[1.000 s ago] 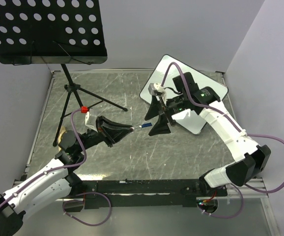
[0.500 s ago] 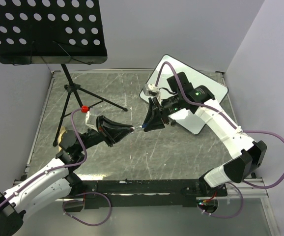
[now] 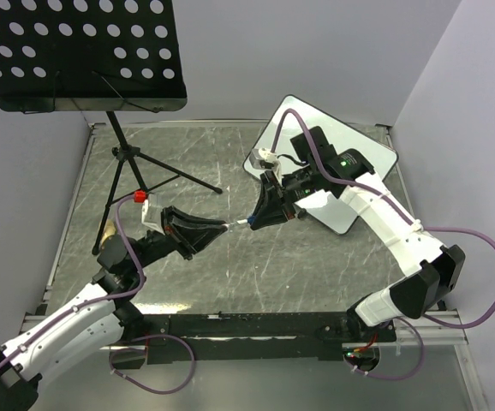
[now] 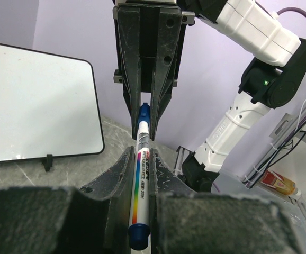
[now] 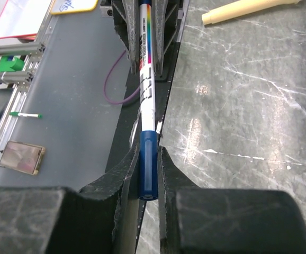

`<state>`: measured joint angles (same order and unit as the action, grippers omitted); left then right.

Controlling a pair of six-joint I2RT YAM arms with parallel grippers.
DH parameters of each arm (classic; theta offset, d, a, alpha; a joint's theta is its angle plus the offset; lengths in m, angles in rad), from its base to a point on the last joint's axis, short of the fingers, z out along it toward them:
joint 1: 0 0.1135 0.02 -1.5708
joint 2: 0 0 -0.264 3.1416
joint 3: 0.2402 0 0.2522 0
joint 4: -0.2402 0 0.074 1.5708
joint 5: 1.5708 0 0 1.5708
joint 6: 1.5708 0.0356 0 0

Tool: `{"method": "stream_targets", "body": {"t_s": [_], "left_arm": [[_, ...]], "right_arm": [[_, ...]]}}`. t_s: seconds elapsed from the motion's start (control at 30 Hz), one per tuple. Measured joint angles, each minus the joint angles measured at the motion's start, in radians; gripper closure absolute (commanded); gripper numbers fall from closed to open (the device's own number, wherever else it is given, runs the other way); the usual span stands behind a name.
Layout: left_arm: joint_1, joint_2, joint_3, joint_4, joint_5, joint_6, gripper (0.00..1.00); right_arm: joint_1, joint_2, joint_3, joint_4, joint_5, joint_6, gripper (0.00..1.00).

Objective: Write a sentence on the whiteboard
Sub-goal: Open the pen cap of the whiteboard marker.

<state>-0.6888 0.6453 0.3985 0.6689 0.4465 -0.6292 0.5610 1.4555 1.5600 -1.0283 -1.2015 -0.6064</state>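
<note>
Lilac walls close in a scratched grey worktop (image 3: 230, 274). Midway across it the two arms meet tip to tip: the left tool (image 3: 223, 227) is clamped tight on a white marker (image 4: 140, 196) with a rainbow stripe, and the right tool (image 3: 255, 221) — jaws drawn narrow — pinches its blue cap (image 5: 147, 164). The whiteboard (image 4: 36, 106) stands propped at the far right, behind the right arm.

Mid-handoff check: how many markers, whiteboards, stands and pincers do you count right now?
White rainbow-striped marker with blue cap: 1
White glossy black-framed whiteboard: 1
Black perforated music stand: 1
Black pincers: 2, left pincer and right pincer
Total: 5
</note>
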Motion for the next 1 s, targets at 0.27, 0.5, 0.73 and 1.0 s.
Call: {"method": "stream_targets", "body": {"t_s": [0.27, 0.5, 0.73, 1.0], "left_arm": [[0.000, -0.007, 0.000, -0.011, -0.001, 0.000, 0.99], [0.001, 0.027, 0.002, 0.003, 0.006, -0.006, 0.99], [0.011, 0.098, 0.017, 0.037, 0.046, -0.023, 0.99], [0.016, 0.140, 0.015, 0.098, 0.063, -0.053, 0.99]], "right_arm": [[-0.005, 0.000, 0.000, -0.014, -0.007, -0.021, 1.00], [0.005, 0.016, 0.013, -0.028, 0.000, -0.021, 1.00], [0.023, 0.053, 0.043, -0.068, 0.023, -0.028, 1.00], [0.019, 0.060, 0.057, -0.095, 0.031, -0.031, 1.00]]}}
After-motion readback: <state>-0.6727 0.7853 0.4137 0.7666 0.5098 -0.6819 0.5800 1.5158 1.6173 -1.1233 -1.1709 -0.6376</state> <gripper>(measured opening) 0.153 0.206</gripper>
